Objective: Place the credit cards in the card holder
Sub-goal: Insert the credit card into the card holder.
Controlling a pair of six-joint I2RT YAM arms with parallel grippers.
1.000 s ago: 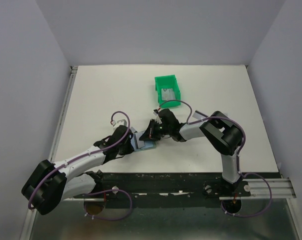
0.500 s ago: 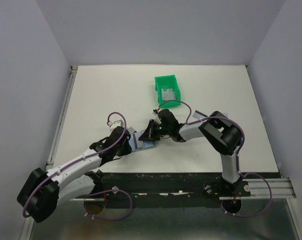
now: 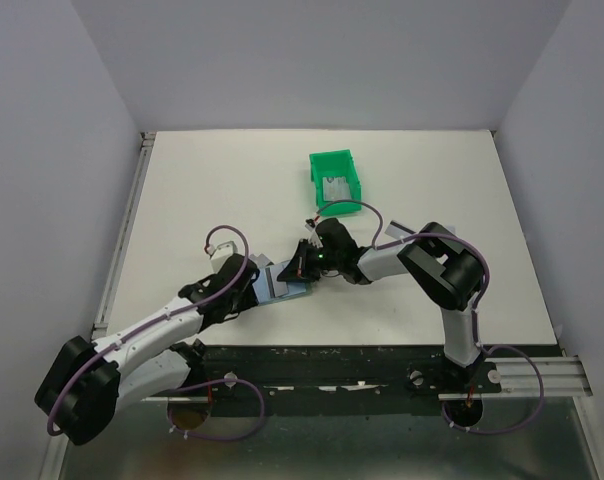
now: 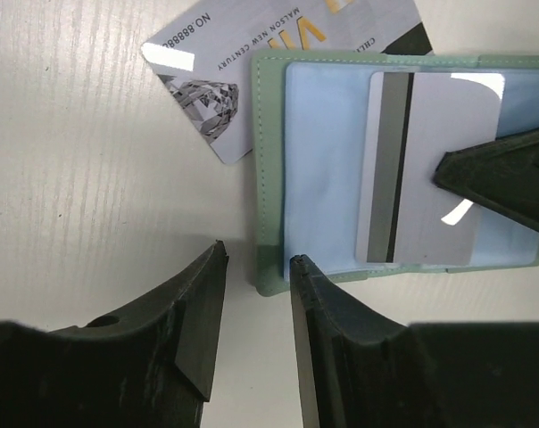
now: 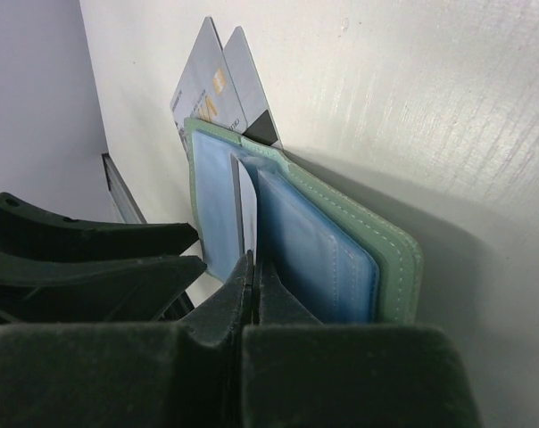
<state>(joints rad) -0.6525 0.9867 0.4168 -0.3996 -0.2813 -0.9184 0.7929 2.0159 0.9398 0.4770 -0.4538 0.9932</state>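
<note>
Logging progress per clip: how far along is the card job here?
Done: no card visibly seated. In hand: the right jaws hold one card partway in the open card holder. Remaining: two loose cards at the holder's edge, perhaps more in the green bin.

The card holder (image 4: 269,178) had a matt grey-green, leather-like cover with stitched edges and smooth, faintly shiny pale blue pockets (image 4: 323,178). The credit card (image 4: 430,116) inside and the printed card (image 4: 220,80) beneath were glossy silvery plastic. The table (image 4: 91,160) looked matt white with a faint grain. The left gripper (image 4: 258,252) was matt black plastic.
</note>
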